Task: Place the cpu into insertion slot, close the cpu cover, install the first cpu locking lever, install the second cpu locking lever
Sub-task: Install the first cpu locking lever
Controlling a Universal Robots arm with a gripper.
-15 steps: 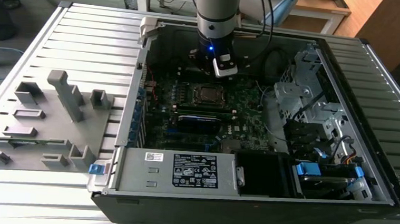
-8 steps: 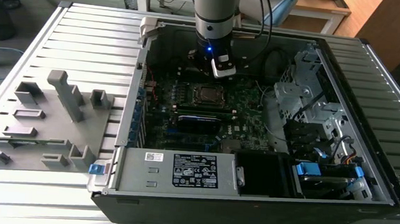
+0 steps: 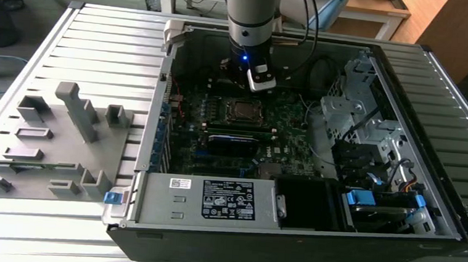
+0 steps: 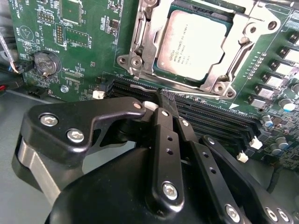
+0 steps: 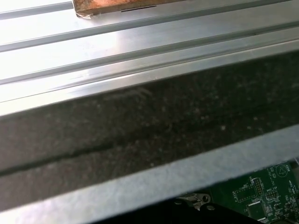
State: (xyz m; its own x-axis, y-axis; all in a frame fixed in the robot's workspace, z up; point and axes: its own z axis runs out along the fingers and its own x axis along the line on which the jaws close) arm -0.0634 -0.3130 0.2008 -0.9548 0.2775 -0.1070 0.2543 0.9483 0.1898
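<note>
The cpu [image 4: 191,44], a square chip with a dull silver top, lies flat in the insertion slot [image 3: 240,110] on the green motherboard [image 4: 84,42]. The silver cpu cover [image 4: 142,44] is down around it, so the chip shows through the cover's window. Thin metal levers [image 4: 236,58] run along the socket's sides; I cannot tell whether they are latched. My gripper [image 4: 167,99] hangs just off the socket, over the black memory slots, with its black fingers [image 4: 161,123] together and nothing between them. In the exterior view the gripper [image 3: 259,82] hovers inside the case, a little beyond the socket.
The open computer case [image 3: 146,156] rests on a slatted aluminium table [image 5: 140,42]. A power supply [image 3: 212,199] fills the near side and drive cages [image 3: 359,115] stand at the exterior view's right. A grey fixture [image 3: 52,143] sits at the exterior view's left. A coin battery [image 4: 45,63] sits on the board.
</note>
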